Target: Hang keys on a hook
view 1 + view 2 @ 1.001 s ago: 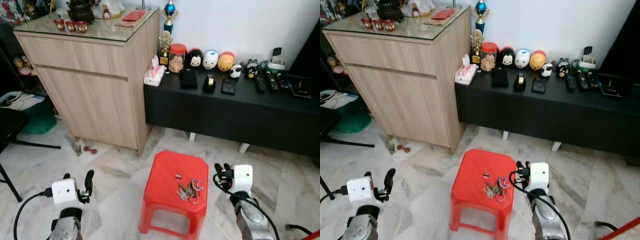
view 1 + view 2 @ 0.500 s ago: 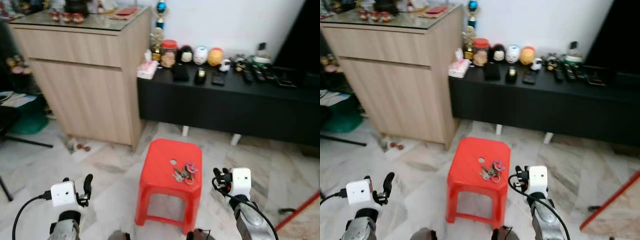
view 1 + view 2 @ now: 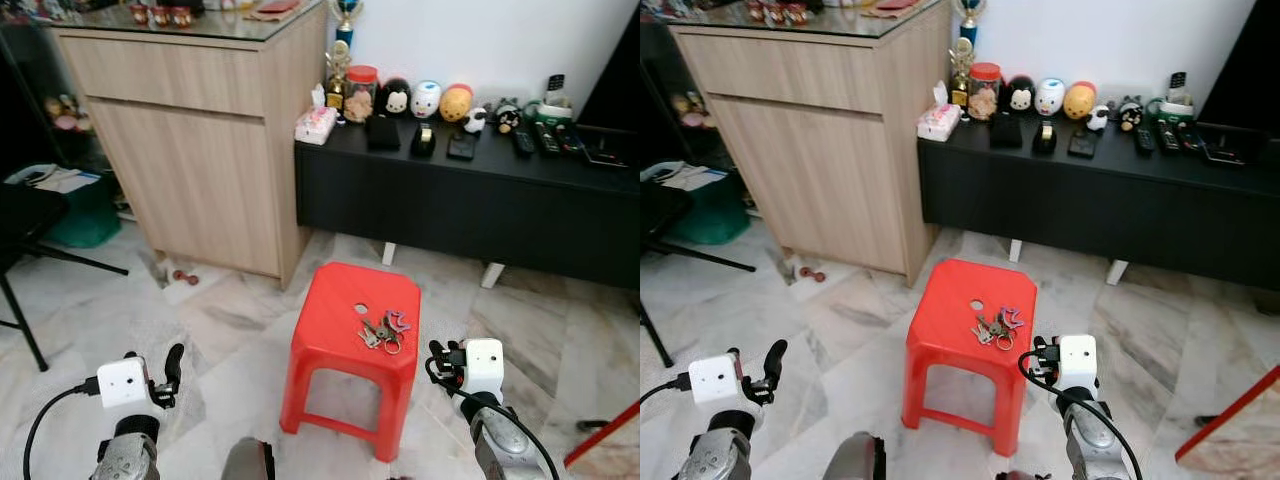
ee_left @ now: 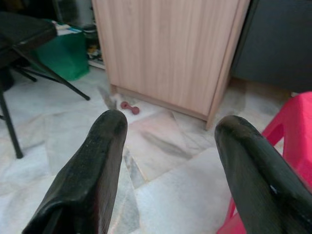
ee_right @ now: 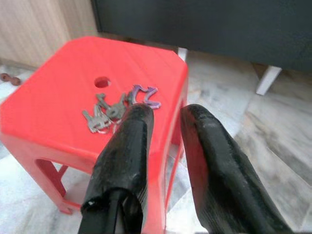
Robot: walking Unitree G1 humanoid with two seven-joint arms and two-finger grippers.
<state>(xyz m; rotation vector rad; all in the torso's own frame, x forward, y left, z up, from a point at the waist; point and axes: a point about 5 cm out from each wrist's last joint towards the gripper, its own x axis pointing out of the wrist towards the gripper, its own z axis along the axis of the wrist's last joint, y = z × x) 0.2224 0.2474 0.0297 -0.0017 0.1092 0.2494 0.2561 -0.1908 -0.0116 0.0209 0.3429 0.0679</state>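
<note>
Red plastic stool on marble floor, bunch of keys lying on its seat

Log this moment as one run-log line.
stage: approach | keys: lying on red stool, ungrasped | right end effector: beside stool, empty, narrowly open | left end effector: open, idle above floor

We see bare marble floor all round the red stool, open on every side. Its seat carries only the keys, with bare plastic around them. The wooden cabinet and black bench stand well behind.
</note>
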